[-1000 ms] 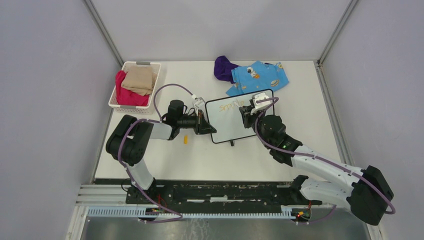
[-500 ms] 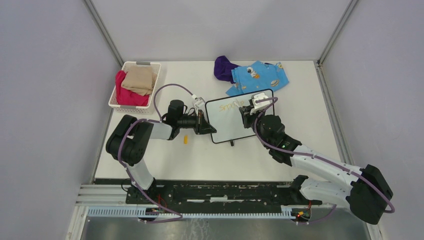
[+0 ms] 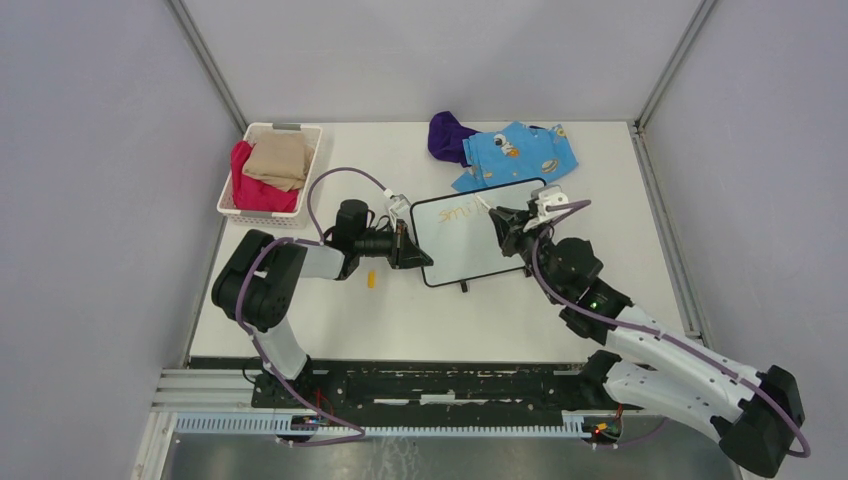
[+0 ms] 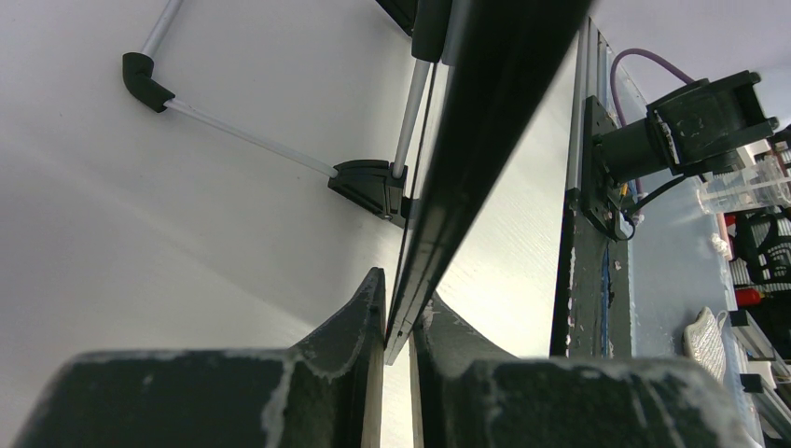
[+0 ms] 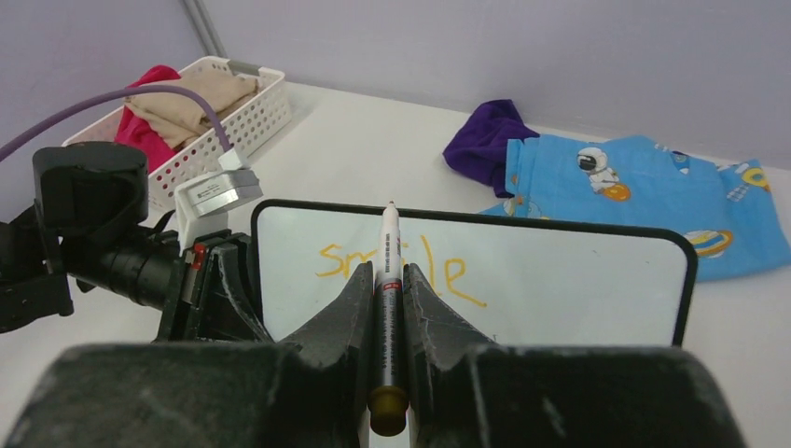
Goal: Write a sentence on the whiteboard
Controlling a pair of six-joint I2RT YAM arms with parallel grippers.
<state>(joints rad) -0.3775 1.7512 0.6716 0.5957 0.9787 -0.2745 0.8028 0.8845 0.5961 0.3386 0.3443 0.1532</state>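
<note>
Tilted whiteboard [image 5: 578,280] — sentence [image 5: 340,263] reads "smile".

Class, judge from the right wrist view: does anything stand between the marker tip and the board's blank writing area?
Nothing visible does. The marker in the right end effector points at the whiteboard; the area beside the sentence is bare. The left end effector clamps only its left edge.

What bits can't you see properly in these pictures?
Right wrist view: the marker covers the middle of the sentence.
Top view: the sentence is too small to read; the small orange thing near the whiteboard is too small to name.
Left wrist view: the whiteboard shows edge-on, so its writing side is hidden.
</note>
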